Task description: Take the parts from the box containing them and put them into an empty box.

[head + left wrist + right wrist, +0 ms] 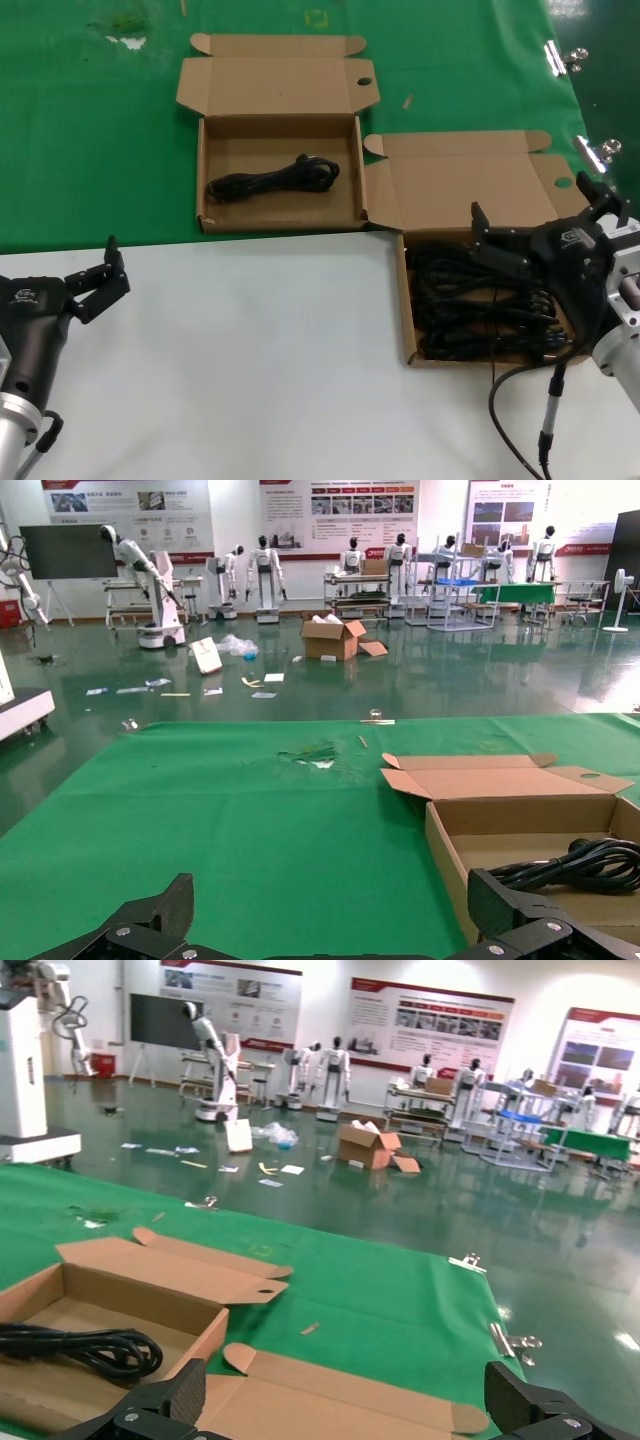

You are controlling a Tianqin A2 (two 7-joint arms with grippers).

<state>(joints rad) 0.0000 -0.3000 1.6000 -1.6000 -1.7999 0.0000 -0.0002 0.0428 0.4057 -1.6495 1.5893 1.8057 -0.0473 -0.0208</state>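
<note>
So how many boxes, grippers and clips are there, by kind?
Boxes: 2, far box and near box
Grippers: 2, left, right
Clips on the cloth: 4
Total: 8

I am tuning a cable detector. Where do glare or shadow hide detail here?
Head view: even light, yet the black cables in the right box, under the open right pincer, merge into one dark mass; the left pincer waits over the white table. Both wrist views: the shiny floor shows pale glare.

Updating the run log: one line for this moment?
right tool: open, over full box | left tool: open, idle over white table | far box: one cable
</note>
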